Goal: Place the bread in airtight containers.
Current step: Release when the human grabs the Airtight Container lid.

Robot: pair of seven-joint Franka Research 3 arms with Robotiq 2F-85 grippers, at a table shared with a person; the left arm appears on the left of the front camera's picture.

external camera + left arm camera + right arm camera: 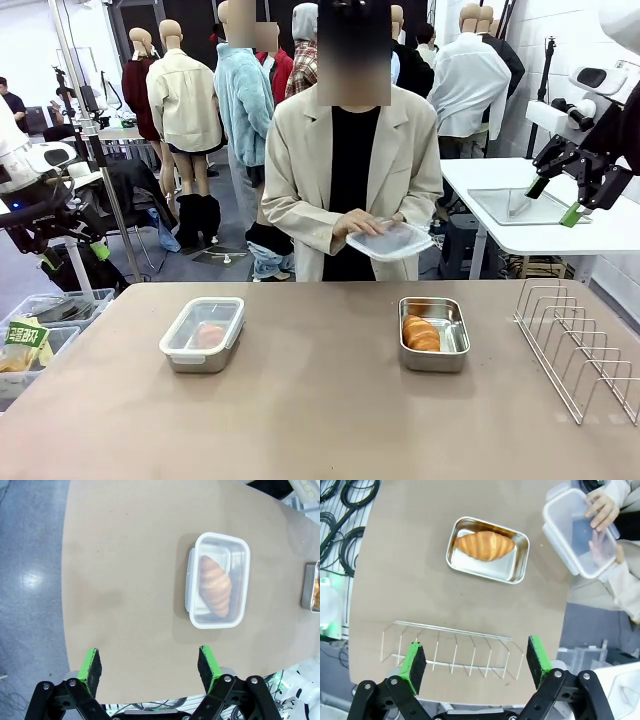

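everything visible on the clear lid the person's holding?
The clear lid is a rectangular, translucent plastic piece with rounded corners and a raised rim; latch flaps show along its edges in the right wrist view. The person's hands hold it tilted, in the air beyond the table's far edge, above and behind the open steel tin. Nothing else touches it.

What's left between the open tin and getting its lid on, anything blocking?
Nothing visible blocks it. The right tin sits open with its croissant inside. The clear lid is in the person's hands, above the table's far edge. The left tin is already lidded.
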